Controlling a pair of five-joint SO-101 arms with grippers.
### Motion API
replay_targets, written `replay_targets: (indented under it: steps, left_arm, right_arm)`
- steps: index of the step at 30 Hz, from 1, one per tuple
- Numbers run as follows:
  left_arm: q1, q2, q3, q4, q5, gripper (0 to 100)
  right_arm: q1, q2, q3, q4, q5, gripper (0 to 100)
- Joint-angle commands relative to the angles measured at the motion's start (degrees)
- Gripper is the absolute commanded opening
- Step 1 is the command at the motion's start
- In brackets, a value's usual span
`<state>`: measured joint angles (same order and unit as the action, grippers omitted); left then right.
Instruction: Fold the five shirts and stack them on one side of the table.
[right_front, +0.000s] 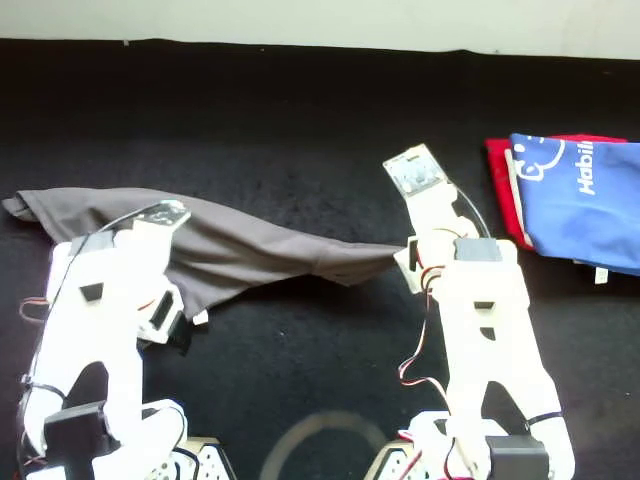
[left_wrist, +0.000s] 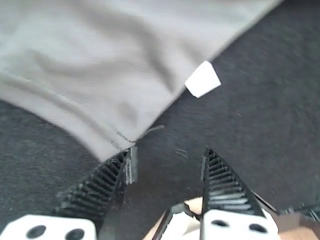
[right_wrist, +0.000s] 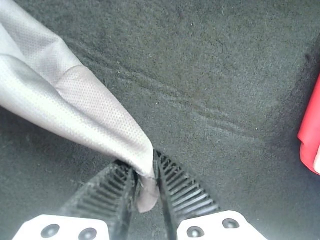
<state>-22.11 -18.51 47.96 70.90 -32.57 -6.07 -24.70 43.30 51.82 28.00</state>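
Observation:
A grey shirt (right_front: 230, 250) lies stretched across the black table from the left toward the middle. In the left wrist view the grey shirt (left_wrist: 100, 60) has a white tag (left_wrist: 203, 80) at its hem. My left gripper (left_wrist: 167, 162) hangs open just over the shirt's hem corner, nothing between its fingers. My right gripper (right_wrist: 146, 172) is shut on a pulled-out corner of the grey shirt (right_wrist: 75, 105), which in the high view is the tip at the shirt's right end (right_front: 385, 255). Folded blue shirt (right_front: 585, 200) lies on a red shirt (right_front: 505, 185) at the right side.
The table is covered in black cloth (right_front: 300, 110), with open room at the back and in the middle front. A strip of white wall (right_front: 320, 20) runs along the far edge. The red shirt's edge (right_wrist: 310, 145) lies near my right gripper.

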Motion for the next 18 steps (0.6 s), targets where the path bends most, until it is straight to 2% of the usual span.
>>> replay_targets:
  steps: [1,4,8,12,18]
  left_arm:
    - [-3.38,-1.98,0.84,-3.78,-0.97,22]
    - [-5.41,-1.98,2.33,-7.82,-4.57,22]
    - [-7.08,-1.98,3.3,-13.89,-4.84,22]
    - [-6.37,-1.01,3.38,-15.03,-4.92,22]
    - [-6.55,10.42,2.07,-17.32,-5.19,21]
  right_arm:
    - [-0.31,-2.24,-0.22,0.31,0.18,0.7]
    - [-0.31,-2.24,-0.22,0.31,0.18,0.7]
    - [-0.4,-2.24,-0.13,0.31,0.18,0.7]
    - [-0.4,-2.15,-0.13,0.31,0.18,0.7]
    - [-0.4,-2.15,-0.13,0.31,0.18,0.7]
